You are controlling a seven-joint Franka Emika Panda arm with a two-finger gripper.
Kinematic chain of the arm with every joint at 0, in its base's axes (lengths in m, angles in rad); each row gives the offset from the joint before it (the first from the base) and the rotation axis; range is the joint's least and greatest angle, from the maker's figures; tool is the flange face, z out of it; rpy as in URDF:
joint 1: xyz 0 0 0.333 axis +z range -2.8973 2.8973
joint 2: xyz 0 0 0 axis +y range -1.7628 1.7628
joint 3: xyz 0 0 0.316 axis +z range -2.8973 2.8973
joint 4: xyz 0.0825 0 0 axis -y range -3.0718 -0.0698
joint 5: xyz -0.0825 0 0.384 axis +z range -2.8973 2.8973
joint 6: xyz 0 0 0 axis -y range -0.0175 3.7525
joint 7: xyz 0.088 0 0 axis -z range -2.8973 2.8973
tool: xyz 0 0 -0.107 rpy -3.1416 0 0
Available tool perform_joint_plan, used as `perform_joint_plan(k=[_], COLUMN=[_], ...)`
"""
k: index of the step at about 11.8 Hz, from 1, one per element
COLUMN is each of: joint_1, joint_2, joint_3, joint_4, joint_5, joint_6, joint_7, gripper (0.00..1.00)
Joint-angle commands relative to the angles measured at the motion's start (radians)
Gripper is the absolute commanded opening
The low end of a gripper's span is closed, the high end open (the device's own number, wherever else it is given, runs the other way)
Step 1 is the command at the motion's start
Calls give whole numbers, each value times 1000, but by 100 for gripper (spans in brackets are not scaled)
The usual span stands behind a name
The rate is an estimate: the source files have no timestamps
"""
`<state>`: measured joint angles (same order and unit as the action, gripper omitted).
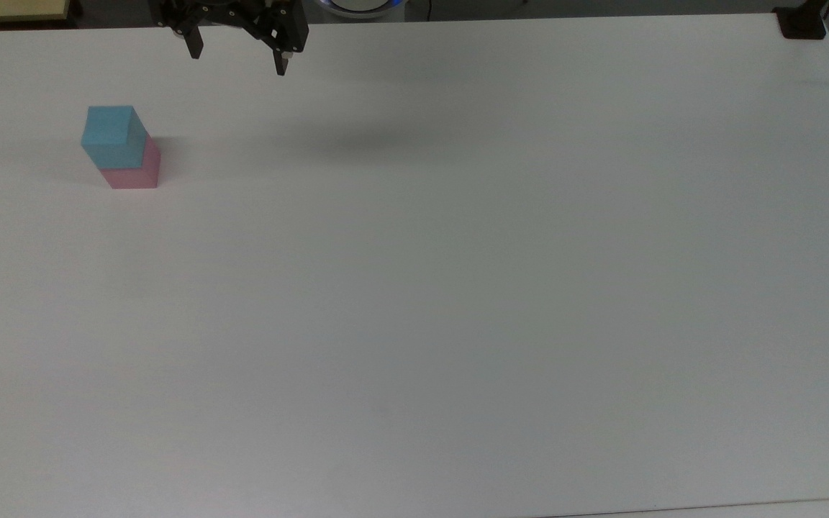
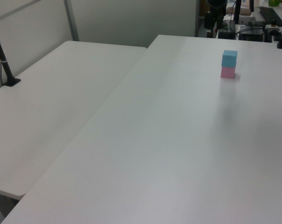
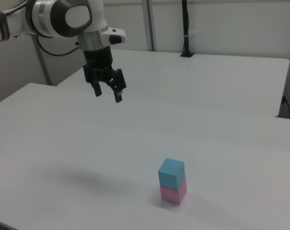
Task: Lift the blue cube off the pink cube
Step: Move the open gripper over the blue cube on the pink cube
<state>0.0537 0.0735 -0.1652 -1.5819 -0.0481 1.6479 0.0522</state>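
Observation:
The blue cube (image 1: 114, 135) rests squarely on the pink cube (image 1: 134, 173) near the top view's left edge of the white table (image 1: 458, 288). The same stack appears as blue cube (image 2: 229, 58) over pink cube (image 2: 227, 72) in the left view, and as blue cube (image 3: 171, 173) over pink cube (image 3: 173, 192) in the right view. My gripper (image 1: 239, 63) hangs high above the table's far edge, open, with nothing between its fingers. In the right view the gripper (image 3: 109, 95) is well up and to the left of the stack.
A second white table (image 2: 47, 112) adjoins on the left view's left, with a black post (image 2: 3, 60) clamped on it. A black clamp (image 1: 802, 23) sits at the top view's far right corner. Equipment stands beyond the far edge.

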Motion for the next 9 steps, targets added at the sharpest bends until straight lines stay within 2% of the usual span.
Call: perform_joint_plan(k=[1,4,7,9], joint_1=[8,5,-38,-99], joint_2=[-23,-15,-15,-11], joint_3=[-11,-14,-13,-14], joint_4=[-13,-13,-13,-13], joint_5=[2,1,2,1], joint_6=[-17,-10,-5,-2], joint_7=[-2,-5,-41,-102], gripper=[100,100,100,100])
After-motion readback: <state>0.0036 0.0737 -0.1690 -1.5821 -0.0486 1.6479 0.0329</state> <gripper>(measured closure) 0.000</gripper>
